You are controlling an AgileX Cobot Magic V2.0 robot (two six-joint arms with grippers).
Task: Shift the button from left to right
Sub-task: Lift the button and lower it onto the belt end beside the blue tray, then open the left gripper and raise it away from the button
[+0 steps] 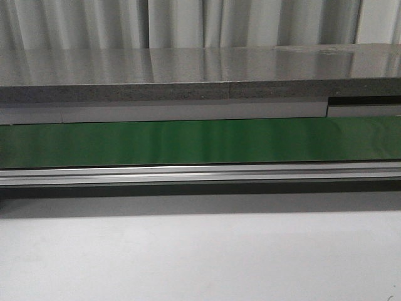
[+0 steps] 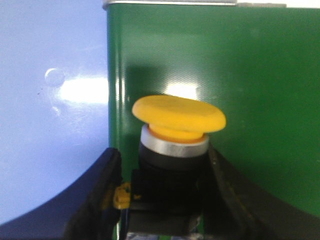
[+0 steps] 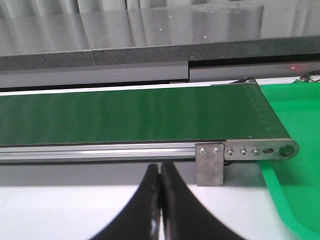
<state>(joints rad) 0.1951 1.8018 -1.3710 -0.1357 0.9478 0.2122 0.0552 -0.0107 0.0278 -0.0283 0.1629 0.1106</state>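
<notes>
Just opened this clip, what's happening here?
The left gripper has its jaws closed on the black body of the button, yellow cap up, over the green conveyor belt. The right gripper waits near the belt's far end with its jaws shut and empty. The front view shows only bare belt, so the button hasn't travelled yet.

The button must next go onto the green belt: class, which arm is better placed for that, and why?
The left. Its tool already grips the button by its black body, right over the green belt. The right tool is shut and empty, short of the belt.
</notes>
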